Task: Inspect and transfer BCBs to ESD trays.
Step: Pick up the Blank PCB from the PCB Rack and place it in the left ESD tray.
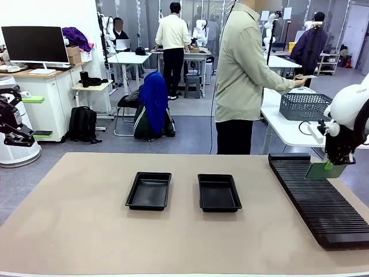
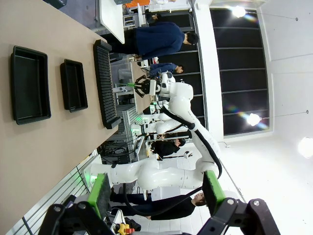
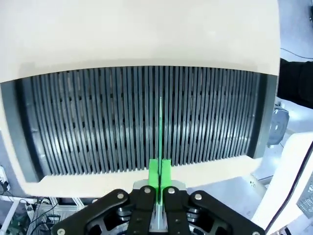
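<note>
BCB (image 1: 320, 171) between right jaws

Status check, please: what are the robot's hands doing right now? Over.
Left fingers open, off the table's left side. Right fingers shut on a BCB above the rack. ESD trays empty. Person beyond far edge.
</note>
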`<state>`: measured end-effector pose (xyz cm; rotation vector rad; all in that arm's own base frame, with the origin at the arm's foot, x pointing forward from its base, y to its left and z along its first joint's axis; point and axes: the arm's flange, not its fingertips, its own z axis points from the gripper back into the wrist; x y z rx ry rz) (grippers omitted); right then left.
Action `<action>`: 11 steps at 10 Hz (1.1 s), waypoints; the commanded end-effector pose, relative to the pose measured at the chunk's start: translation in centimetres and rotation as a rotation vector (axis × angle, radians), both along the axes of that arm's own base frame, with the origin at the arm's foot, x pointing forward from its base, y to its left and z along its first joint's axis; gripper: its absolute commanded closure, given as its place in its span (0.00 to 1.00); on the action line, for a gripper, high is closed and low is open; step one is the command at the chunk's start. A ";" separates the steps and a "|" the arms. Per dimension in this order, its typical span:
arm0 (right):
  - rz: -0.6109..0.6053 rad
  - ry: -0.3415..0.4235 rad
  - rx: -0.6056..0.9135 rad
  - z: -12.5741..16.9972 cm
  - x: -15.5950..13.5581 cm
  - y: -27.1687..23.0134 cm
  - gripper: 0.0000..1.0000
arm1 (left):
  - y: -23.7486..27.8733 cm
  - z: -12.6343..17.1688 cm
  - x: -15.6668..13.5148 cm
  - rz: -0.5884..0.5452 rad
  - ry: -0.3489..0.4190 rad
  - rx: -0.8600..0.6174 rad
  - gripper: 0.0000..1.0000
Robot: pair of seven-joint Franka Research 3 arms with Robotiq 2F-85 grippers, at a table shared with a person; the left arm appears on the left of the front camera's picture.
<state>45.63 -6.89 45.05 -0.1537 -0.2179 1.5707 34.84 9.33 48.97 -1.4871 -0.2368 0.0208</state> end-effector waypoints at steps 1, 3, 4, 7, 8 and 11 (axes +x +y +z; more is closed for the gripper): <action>-0.024 0.020 -0.026 3.6 -0.7 0.0 1.00 | 0.0 0.0 -0.1 0.002 -0.001 -0.001 0.00; -0.025 0.022 -0.037 8.0 -1.5 0.5 1.00 | 0.0 0.0 -0.1 0.002 -0.001 -0.001 0.00; -0.028 0.018 -0.035 10.7 -2.0 0.7 1.00 | 0.0 0.0 -0.1 0.002 -0.001 -0.001 0.00; -0.018 -0.015 -0.009 18.3 -4.2 0.4 1.00 | 0.0 0.0 -0.1 0.002 -0.001 -0.001 0.00; -0.018 -0.039 0.002 20.9 -5.2 0.0 1.00 | 0.0 0.0 -0.1 0.002 -0.001 -0.001 0.00; -0.023 -0.094 0.016 27.7 -8.7 -1.2 1.00 | 0.0 0.0 -0.1 0.002 -0.001 -0.001 0.00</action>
